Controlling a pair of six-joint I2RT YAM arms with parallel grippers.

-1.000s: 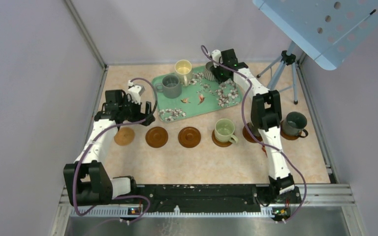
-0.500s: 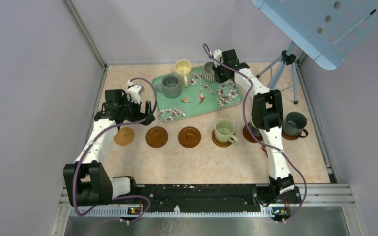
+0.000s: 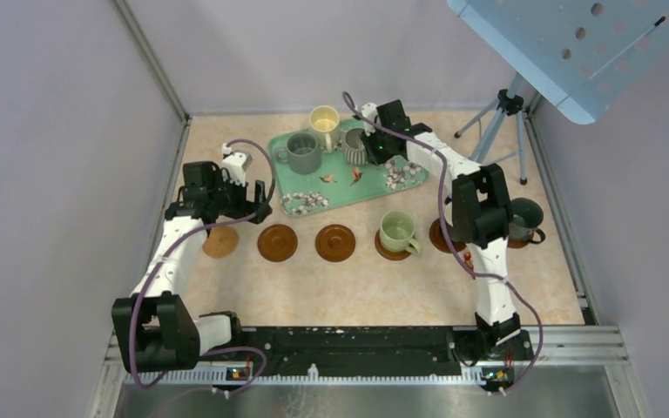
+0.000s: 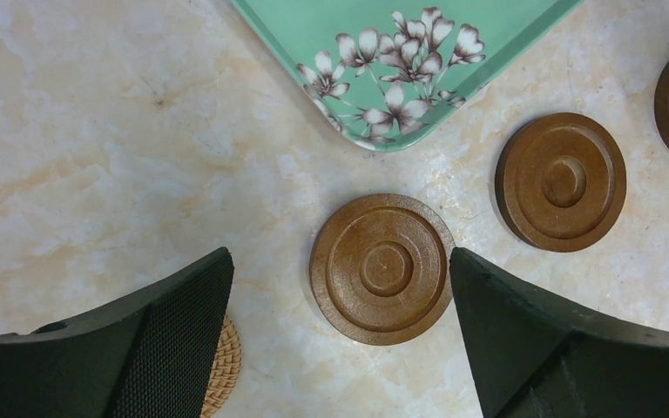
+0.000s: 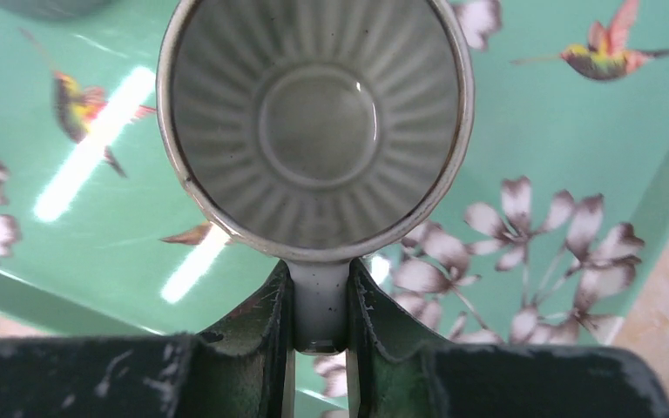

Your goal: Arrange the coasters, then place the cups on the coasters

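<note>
Ribbed mug [image 5: 318, 113] leftward in right fingers' [image 5: 253, 348] pinch; left fingers [image 4: 165, 322] wide over marbled table [image 4: 96, 131].

Tray [image 3: 340, 187] is set rear-centre. Over it, L to R: left cup [image 3: 301, 152], rear cup [image 3: 323, 120] further back, right cup [image 3: 354, 146]; whether the latter rests on tray can't be told. In front, six coasters [image 3: 277, 243] are laid in a row L-R, w/ 4th cup [image 3: 397, 231] sat on no. 4 and 5th cup [image 3: 523, 218] on no. 6.
</note>
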